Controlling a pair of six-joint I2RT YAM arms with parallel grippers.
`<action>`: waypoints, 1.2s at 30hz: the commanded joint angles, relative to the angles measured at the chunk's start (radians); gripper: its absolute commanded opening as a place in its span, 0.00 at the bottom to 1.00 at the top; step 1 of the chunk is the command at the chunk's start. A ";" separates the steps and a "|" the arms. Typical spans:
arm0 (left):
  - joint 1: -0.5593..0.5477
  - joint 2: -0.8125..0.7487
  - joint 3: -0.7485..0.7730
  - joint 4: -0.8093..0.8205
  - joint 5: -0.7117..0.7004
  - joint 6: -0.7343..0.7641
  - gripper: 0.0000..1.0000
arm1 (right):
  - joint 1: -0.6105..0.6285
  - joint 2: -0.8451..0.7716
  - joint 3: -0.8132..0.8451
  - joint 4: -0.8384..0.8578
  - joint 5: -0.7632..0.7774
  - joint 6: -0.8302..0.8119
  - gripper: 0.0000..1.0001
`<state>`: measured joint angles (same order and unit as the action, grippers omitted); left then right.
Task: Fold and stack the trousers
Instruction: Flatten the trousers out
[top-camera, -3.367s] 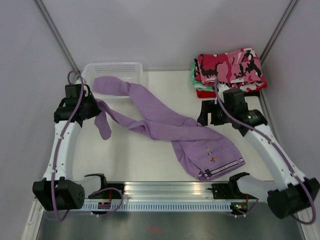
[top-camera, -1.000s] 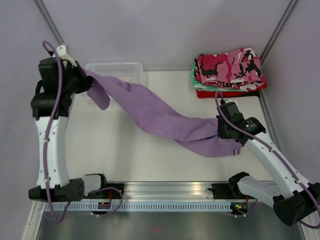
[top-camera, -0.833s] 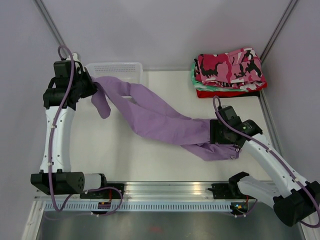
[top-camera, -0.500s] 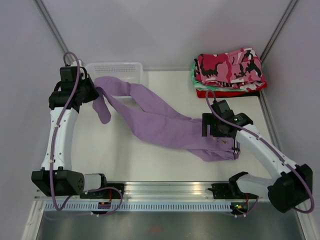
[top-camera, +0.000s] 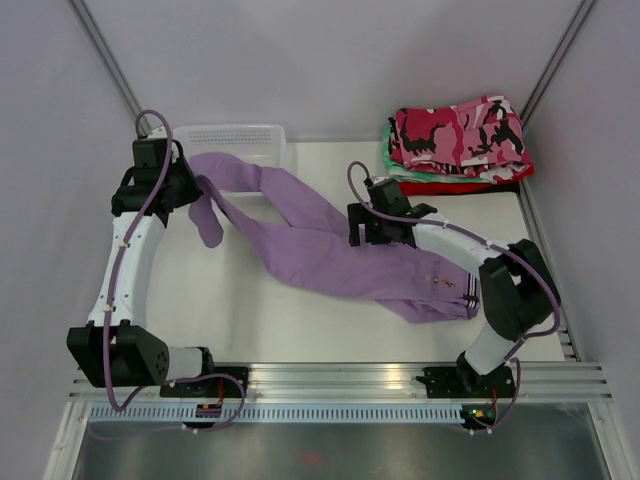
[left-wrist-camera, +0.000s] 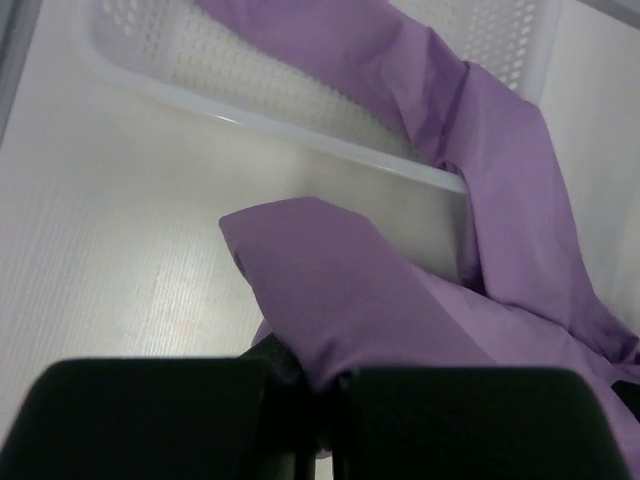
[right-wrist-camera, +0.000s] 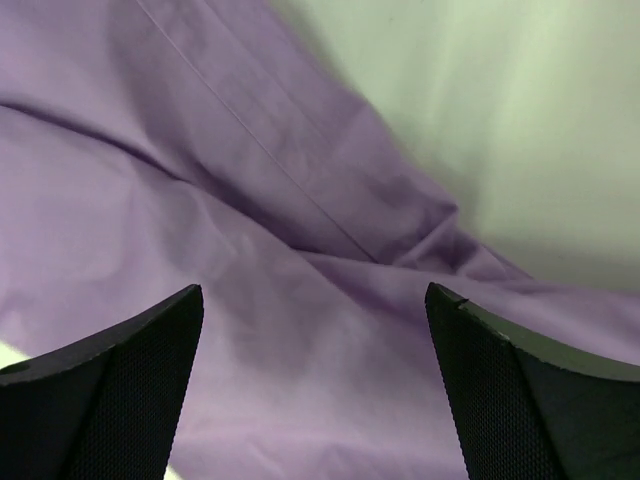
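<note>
The lilac trousers (top-camera: 330, 255) sprawl across the worktop (top-camera: 250, 320) from the basket (top-camera: 240, 135) at 11 o'clock down to the rumpled waistband at 4 o'clock. The camouflage trousers (top-camera: 460, 130) sit folded on top of the pile at 1 o'clock, over a green-and-white garment (top-camera: 398, 170) and a red garment (top-camera: 440, 187).

The left jaws, at 10 o'clock, are clamped on 1 leg end of the lilac trousers. The right jaws stand wide apart over the seat of the trousers near the centre, holding nothing.

The step looks like straightening the lilac pair before the first fold. To do it well, the right jaws should come down on a single edge by the waistband, not on a bunch of cloth. The left grip should then draw toward 9 o'clock, so that the 2 legs untwist and lie flat, 1 on the other. The second leg drapes over the basket rim and may snag, so lift it clear first.

In the left wrist view cloth covers the jaw tips, so the number of layers pinched is unclear. The right wrist view shows the open jaws over cloth, and I cannot tell whether it is touched. Part of the waistband is tucked under.
</note>
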<state>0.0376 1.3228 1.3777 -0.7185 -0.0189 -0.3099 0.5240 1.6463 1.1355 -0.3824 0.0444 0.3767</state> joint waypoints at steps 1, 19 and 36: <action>-0.001 0.012 0.012 0.022 -0.191 -0.041 0.02 | 0.008 0.095 -0.051 0.097 -0.001 -0.038 0.97; 0.002 -0.497 -0.061 -0.119 -0.247 -0.086 0.02 | 0.264 -0.183 -0.543 0.123 -0.184 0.105 0.25; 0.002 -0.323 -0.376 0.193 -0.070 -0.204 0.02 | 0.404 -0.421 -0.071 -0.124 0.133 0.110 0.91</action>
<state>0.0376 0.9874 1.0542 -0.6529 -0.1192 -0.4267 0.9310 1.1542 0.8265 -0.5400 0.0711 0.5056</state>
